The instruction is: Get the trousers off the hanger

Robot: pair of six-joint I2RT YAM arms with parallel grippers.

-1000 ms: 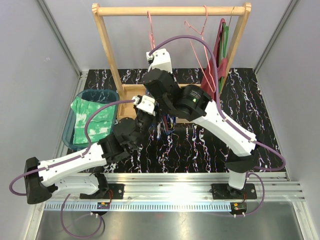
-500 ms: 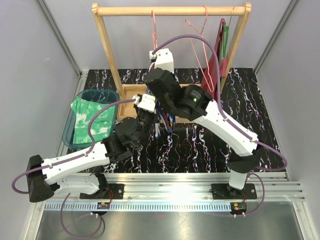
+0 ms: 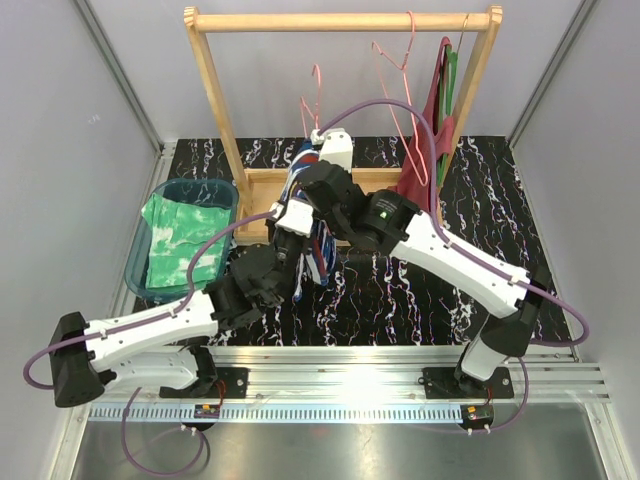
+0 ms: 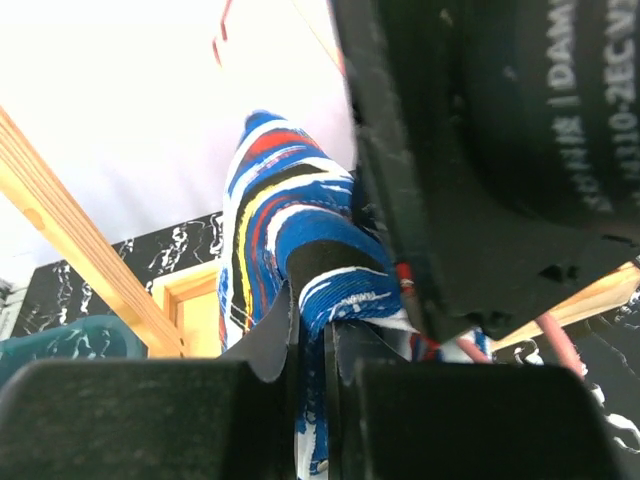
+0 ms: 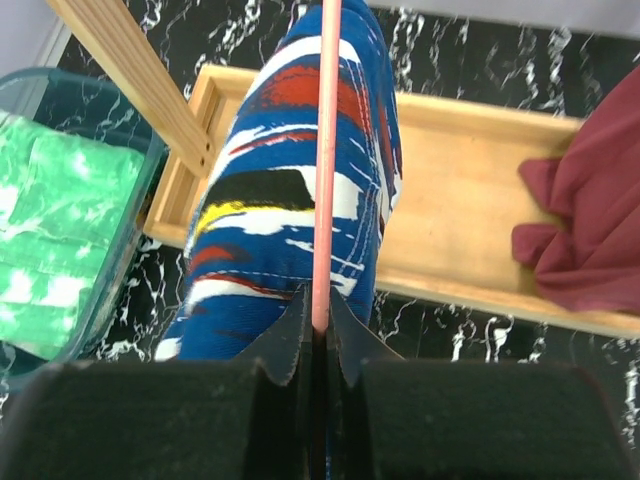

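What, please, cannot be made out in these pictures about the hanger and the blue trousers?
Right wrist: the top edge cuts off the hook of the pink hanger held by the right gripper; whether the blue trousers drape over it is unclear.
Left wrist: the right arm's black housing hides most of the scene right of the left gripper.
Top external: the arms cover both grips.

The pink hanger is now off the wooden rail. Its hook hangs free, lower toward 6 o'clock, where a second ago it sat on the rail. The right gripper, pinched on the wire, is lower with it. The left gripper goes from open to clamped on the dark blue trousers, which now show more fully in the top view.
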